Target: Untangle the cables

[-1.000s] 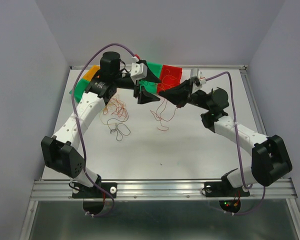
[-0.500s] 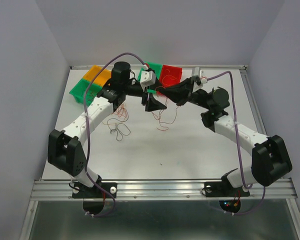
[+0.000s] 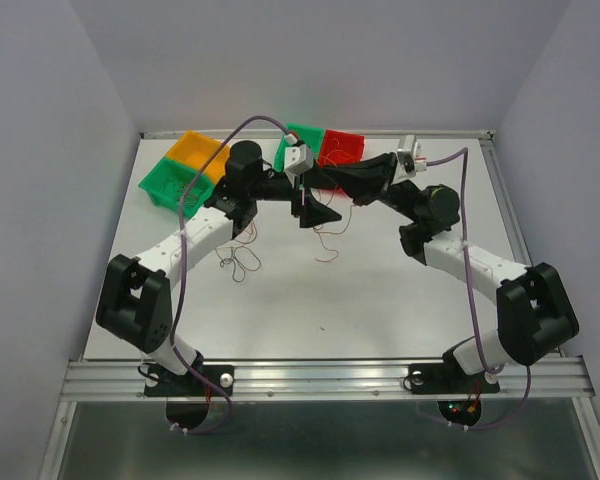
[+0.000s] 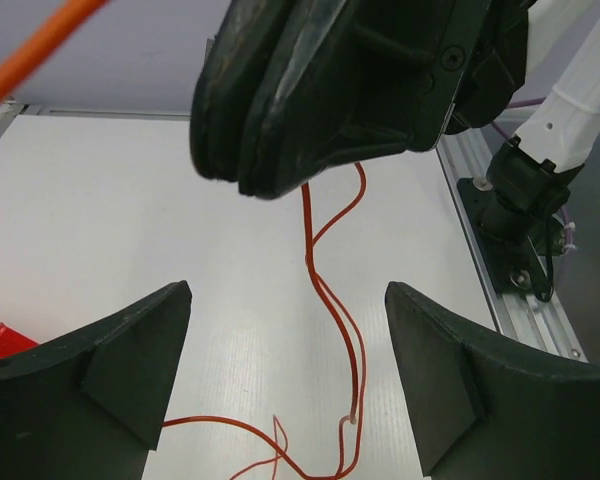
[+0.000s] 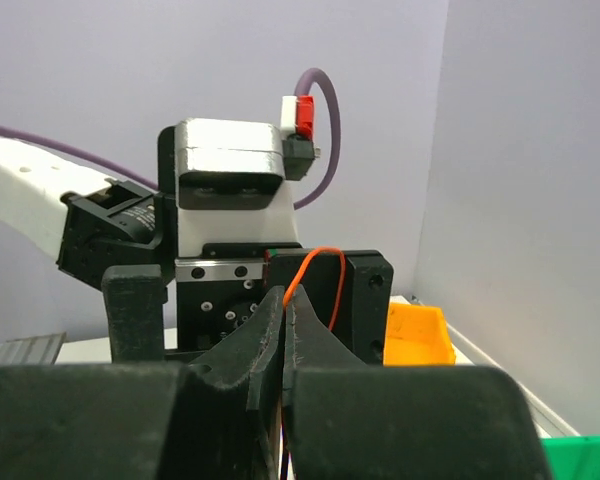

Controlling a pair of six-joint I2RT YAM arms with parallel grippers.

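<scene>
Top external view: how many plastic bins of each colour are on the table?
Green plastic bins: 2
Orange plastic bin: 1
Red plastic bin: 1
Total: 4

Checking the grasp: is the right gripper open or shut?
Shut on a cable. The right gripper has its jaws pressed together, the orange-red cable looping out between them.
</scene>
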